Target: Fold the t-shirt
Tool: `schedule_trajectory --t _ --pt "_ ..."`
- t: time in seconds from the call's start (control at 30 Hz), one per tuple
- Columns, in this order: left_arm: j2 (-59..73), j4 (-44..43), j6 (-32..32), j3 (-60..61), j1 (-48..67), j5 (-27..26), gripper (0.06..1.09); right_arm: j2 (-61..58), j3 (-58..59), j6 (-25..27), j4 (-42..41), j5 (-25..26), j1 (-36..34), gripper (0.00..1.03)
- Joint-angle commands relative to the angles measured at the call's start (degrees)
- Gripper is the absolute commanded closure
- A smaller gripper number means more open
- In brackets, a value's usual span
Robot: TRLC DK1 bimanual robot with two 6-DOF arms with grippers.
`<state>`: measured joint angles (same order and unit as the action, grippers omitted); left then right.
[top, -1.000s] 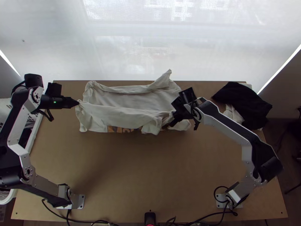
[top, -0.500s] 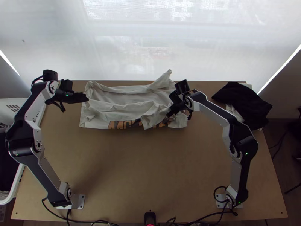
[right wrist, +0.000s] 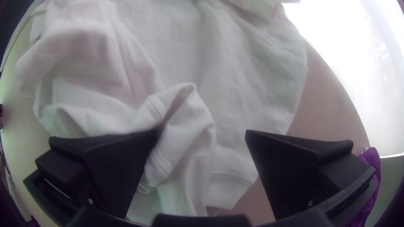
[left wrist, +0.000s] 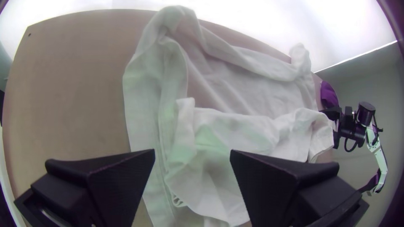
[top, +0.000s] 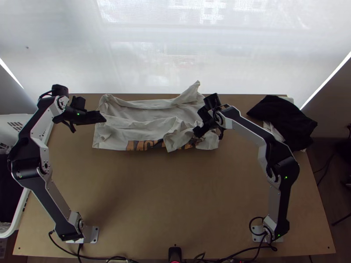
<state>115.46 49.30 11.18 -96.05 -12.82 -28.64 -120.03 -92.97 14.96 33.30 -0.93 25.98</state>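
- Shirt point(top: 131, 127) rumpled on the surface point(top: 175, 188), upper middle of the top view — likely light, soft, slump-prone.
- My left end effector point(left wrist: 192, 152), right end effector point(right wrist: 202, 132): both released.
- I'd pinch its lower-left corner point(top: 98, 145) — both layers.

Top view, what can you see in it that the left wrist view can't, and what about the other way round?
Top view: the orange print on the shirt and the two arm bases, left and right.

Left wrist view: the wide gap between the fingers of the left gripper.

Both: the pale, rumpled t-shirt, the right gripper, the dark cloth and the table.
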Motion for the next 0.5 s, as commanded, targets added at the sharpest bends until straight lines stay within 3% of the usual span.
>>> schedule_trajectory --t 0.0,0.1,0.3,0.47 --pt "-2.17 1.94 0.42 2.80 -0.36 -0.10 0.26 1.81 0.95 -0.37 0.01 -0.04 0.04 0.05" --pt "-2.96 1.41 1.04 4.56 -0.36 -0.10 0.28 2.17 1.21 -0.28 0.10 -0.04 0.04 0.05" --pt "-1.82 -0.34 1.92 5.44 -0.36 -1.42 0.55 3.66 1.30 -0.63 0.45 -0.04 0.39 0.05" --pt "-1.29 -2.19 2.79 6.49 -0.28 -2.38 0.86 5.95 1.21 -0.46 0.63 -0.04 1.80 0.05"
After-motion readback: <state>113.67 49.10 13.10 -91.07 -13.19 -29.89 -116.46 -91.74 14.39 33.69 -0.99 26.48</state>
